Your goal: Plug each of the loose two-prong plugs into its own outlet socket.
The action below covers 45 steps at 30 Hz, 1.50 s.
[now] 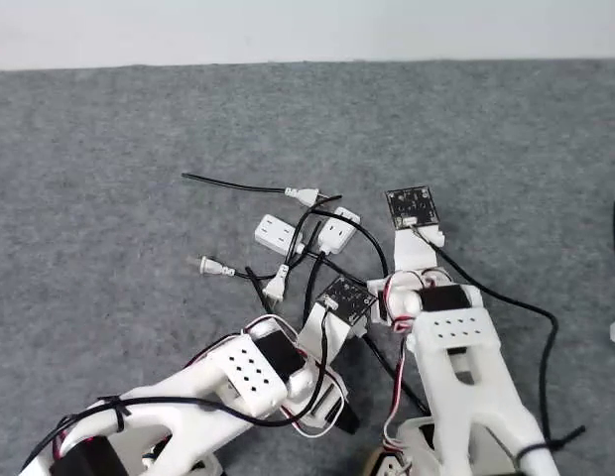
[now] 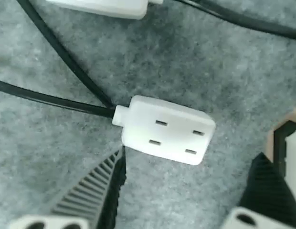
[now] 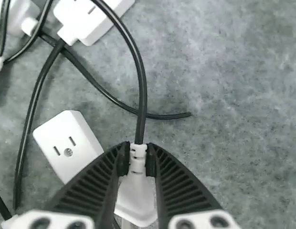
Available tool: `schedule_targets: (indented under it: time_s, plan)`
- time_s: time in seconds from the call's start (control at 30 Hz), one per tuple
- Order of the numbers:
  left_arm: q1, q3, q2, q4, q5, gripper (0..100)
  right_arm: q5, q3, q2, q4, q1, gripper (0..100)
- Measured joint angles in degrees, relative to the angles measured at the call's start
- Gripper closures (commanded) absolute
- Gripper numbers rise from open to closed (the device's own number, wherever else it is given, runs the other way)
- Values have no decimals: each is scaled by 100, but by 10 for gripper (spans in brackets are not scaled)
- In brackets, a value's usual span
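Note:
My right gripper [image 3: 136, 151] is shut on a white plug [image 3: 135, 191] at its neck, and the plug's black cord [image 3: 141, 90] runs away from it. A white socket block [image 3: 67, 143] lies right beside that plug. My left gripper [image 2: 191, 160] is open, just above the carpet. Its ribbed fingers [image 2: 98, 191] straddle a white socket block with two pairs of slots [image 2: 164, 136]. From above, two white socket blocks [image 1: 278, 234] [image 1: 337, 230] lie amid tangled cords. Three loose white plugs [image 1: 306, 195] [image 1: 216, 266] [image 1: 276, 288] lie around them.
Grey carpet [image 1: 109, 159] covers the table. Black cords [image 1: 238, 185] cross between the sockets and both arms. The left arm [image 1: 238, 382] and right arm [image 1: 456, 347] stand close together at the front. Another white block [image 3: 88, 19] lies farther off. Open carpet lies left and right.

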Motion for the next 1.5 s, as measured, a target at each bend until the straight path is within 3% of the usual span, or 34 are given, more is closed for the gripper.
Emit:
schedule_targets:
  time_s: [0.27, 0.4, 0.6, 0.9, 1.0, 1.2, 1.4, 1.5]
  plan:
    - [-932, 360, 167, -686, 229, 617, 0, -18, 141, -9, -9, 991]
    - [-1187, -44, 897, -738, 325, 700, 0, -18, 141, -9, -18, 991]
    - [-1213, -1213, 2453, -70, 308, 745, 0, -18, 141, -9, -18, 991]
    - [-1301, -1380, 2620, 53, 299, 746, 0, -18, 141, -9, -18, 991]
    - [-1626, -1380, 2620, 53, 26, 770, 0, -18, 141, -9, -18, 991]
    - [-2620, -1653, 2681, -132, -580, 957, 0, -18, 141, -9, -18, 991]
    - [-3437, -2031, 2813, -246, -774, 964, 0, -18, 141, -9, -18, 991]
    - [-3525, -2040, 2822, -246, -818, 987, 0, -18, 141, -9, -18, 991]
